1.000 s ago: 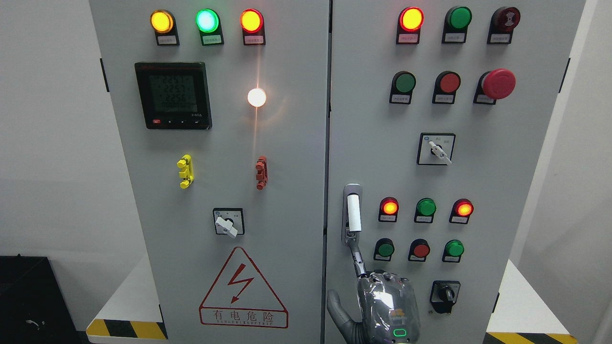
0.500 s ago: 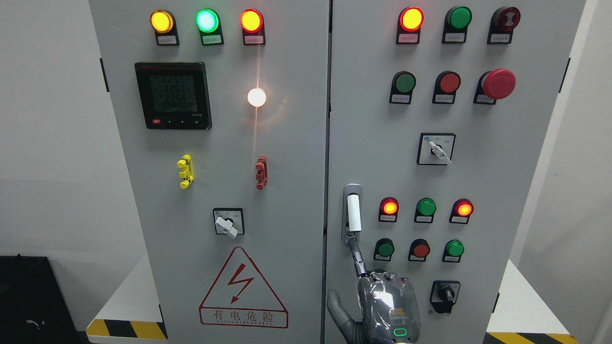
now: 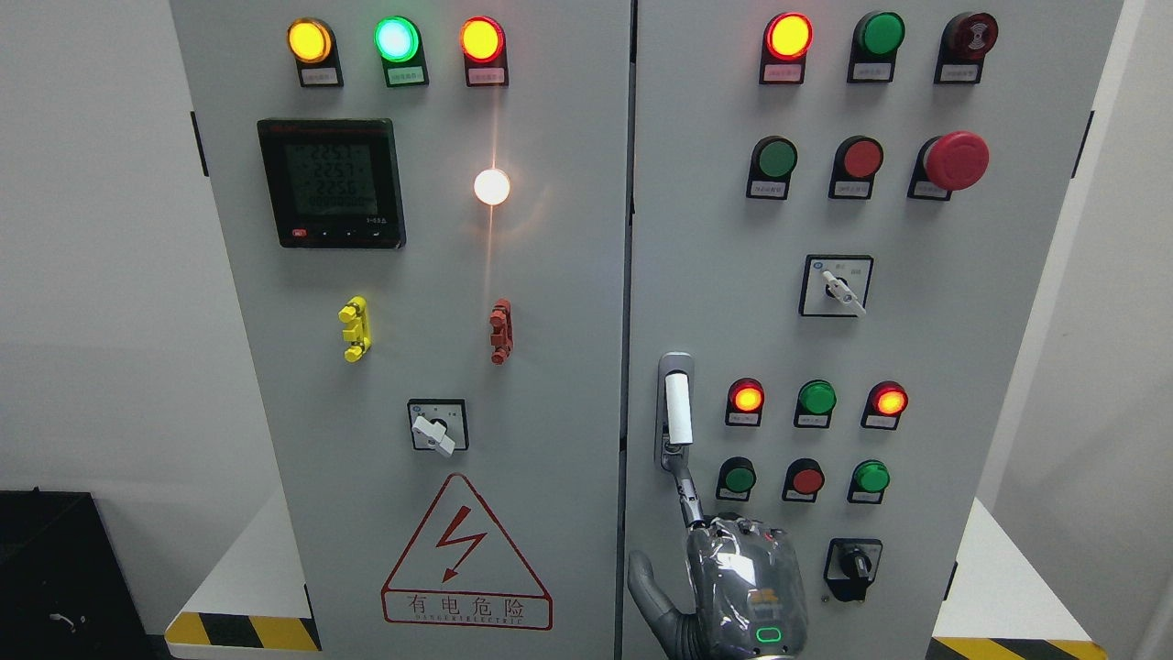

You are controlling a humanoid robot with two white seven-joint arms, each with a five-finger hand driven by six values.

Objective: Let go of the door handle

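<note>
Glossy silvery hand (image 3: 744, 596), matt grey painted cabinet door (image 3: 916, 348), smooth white handle (image 3: 678, 408) in metal.

The hand slides a tiny bit
The right hand (image 3: 744, 591) sits a little higher than a moment ago. Its long finger (image 3: 685, 490) leans a bit more, with its tip at the bottom of the door handle (image 3: 676, 410).

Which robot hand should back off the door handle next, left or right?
The right robot hand. Its arm comes in at the bottom right of middle, and one finger reaches up to the lower end of the handle. No left arm shows in the head view.
</note>
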